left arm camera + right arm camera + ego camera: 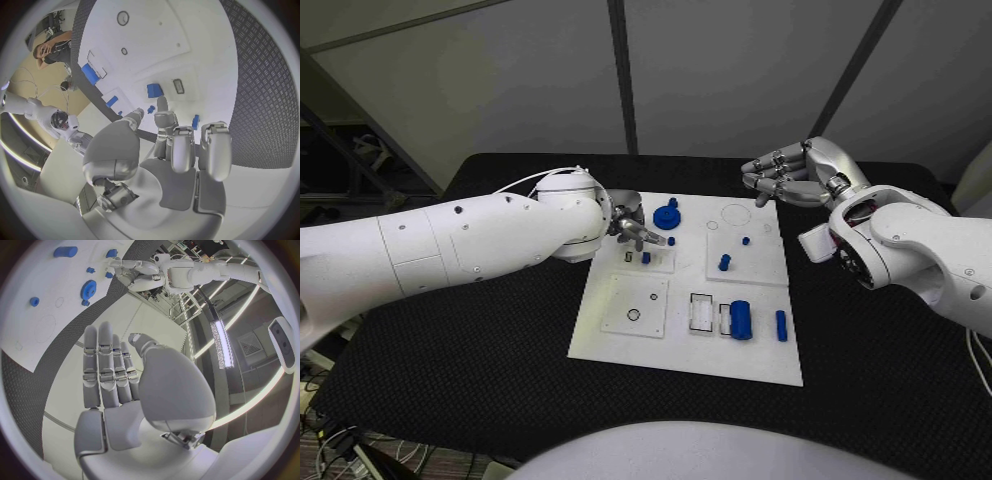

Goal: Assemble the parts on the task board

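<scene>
The white task board (625, 335) lies in the middle of the black table. My left hand (630, 228) hovers over its far left corner with fingers half bent and nothing in them. Just beyond its fingertips (164, 106) stand a small blue block (154, 90) and a blue peg (150, 108). A blue gear (668, 214) stands beside that hand, also seen as the gear (88, 290) from the right wrist. My right hand (788, 171) floats off the board's far right corner, empty, fingers straight (107, 365). A blue cylinder (741, 319) and a blue bar (780, 325) lie near the front right.
More blue pegs (726, 262) (746, 241) stand on the board's right half. Ring outlines (635, 314) and rectangular slots (700, 313) mark its front part. Black table (459, 350) surrounds the board; grey wall panels rise behind.
</scene>
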Controlling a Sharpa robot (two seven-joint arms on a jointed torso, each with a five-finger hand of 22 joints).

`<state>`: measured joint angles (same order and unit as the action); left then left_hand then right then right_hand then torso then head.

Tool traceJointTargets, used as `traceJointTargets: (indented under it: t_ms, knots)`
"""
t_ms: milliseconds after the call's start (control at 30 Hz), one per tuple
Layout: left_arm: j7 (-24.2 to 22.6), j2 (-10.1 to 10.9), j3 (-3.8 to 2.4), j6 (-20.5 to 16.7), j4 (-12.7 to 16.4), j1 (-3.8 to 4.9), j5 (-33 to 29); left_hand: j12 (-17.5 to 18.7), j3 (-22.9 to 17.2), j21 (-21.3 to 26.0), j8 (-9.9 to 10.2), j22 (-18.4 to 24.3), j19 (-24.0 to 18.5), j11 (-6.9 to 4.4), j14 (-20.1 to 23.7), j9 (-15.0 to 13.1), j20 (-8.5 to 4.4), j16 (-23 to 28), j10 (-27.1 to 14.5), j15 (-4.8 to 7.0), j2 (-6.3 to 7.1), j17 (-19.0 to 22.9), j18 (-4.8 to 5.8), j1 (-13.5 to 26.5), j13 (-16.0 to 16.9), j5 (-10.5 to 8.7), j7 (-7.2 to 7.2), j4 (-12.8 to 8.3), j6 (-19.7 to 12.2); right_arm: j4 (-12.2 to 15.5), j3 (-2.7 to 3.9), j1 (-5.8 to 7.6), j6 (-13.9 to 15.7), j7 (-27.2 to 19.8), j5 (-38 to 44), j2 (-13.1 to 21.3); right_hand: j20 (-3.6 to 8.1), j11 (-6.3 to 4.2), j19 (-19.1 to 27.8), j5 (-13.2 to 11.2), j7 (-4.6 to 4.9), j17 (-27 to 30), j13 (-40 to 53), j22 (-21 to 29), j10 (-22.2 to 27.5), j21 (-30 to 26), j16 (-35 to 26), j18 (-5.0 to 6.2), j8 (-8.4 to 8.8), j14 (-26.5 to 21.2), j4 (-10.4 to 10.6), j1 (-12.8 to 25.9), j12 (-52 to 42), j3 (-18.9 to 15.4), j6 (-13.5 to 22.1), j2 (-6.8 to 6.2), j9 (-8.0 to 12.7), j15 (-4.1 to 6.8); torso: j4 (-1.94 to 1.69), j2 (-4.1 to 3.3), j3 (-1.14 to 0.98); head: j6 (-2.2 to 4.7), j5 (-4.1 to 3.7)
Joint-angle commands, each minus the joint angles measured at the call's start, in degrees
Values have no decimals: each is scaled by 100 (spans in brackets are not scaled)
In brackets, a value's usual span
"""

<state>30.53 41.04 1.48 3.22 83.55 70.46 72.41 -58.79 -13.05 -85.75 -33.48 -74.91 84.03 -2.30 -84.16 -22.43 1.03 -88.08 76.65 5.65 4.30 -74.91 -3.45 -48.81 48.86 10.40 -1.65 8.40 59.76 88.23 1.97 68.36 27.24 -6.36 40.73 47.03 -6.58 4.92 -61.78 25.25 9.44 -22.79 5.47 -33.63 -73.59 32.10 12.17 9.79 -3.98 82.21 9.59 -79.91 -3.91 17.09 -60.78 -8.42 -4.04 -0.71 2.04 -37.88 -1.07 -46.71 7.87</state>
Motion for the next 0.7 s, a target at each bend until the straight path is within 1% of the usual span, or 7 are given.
traceJointTargets:
  t_ms: [33,200,400,467,533,700]
  knots:
    - [46,31,-34,-226,43,11,-166,96,132,70,70,-851,104,17,-507,32,21,-5,-91,-45,20,-1235,164,-94,-124,-18,-15,38,-80,-5,3,10,-22,-28,10,-5,-8,12,-32,16,11,7,-7,7,23,-23,-25,63,16,34,26,60,20,-5,41,-8,-2,0,-2,0,-1,-2,0]
    - [44,81,-56,-212,78,14,-220,198,372,139,225,-773,45,80,-505,129,67,-2,-191,-95,23,-1232,143,-222,-262,-12,-89,103,-208,-14,3,10,-23,-29,10,-11,-8,12,-32,16,11,7,-7,7,23,-23,-25,63,16,34,26,60,20,-5,41,-8,-2,0,-1,0,0,-2,-3]
    - [39,189,-63,-185,197,15,-326,258,619,225,508,-681,-21,160,-504,297,137,1,-283,-166,-50,-1228,117,-526,-372,-2,-184,119,-292,-20,2,9,-24,-29,10,-9,-8,12,-32,16,11,7,-7,7,23,-23,-25,63,16,34,26,60,20,-5,41,-8,-2,0,0,-1,-1,9,-10]
    - [28,244,-63,-215,274,14,-361,380,684,299,636,-596,-85,199,-503,375,166,3,-386,-193,-68,-1224,95,-697,-531,5,-225,76,-337,-22,2,9,-24,-29,10,-8,-8,12,-32,16,11,7,-7,7,23,-23,-25,63,16,34,26,60,20,-5,41,-8,-2,0,0,-3,-1,12,-18]
    - [14,305,-62,-313,360,10,-382,587,733,404,779,-475,-175,249,-500,461,199,8,-553,-238,-77,-1217,63,-851,-781,15,-290,30,-434,-23,2,9,-24,-29,10,-6,-8,12,-32,16,11,7,-7,7,23,-23,-25,63,16,34,26,60,20,-5,41,-8,-2,0,0,-4,-2,15,-23]
    - [-20,445,-55,-640,543,-28,-403,818,818,492,960,-386,-235,317,-498,586,256,11,-763,-295,-101,-1213,38,-1081,-1097,28,-364,-25,-508,-29,2,9,-23,-27,10,1,-9,12,-32,18,11,9,-10,10,24,-28,-31,63,17,33,29,64,20,-6,44,-10,-2,-1,-5,0,-2,9,-29]
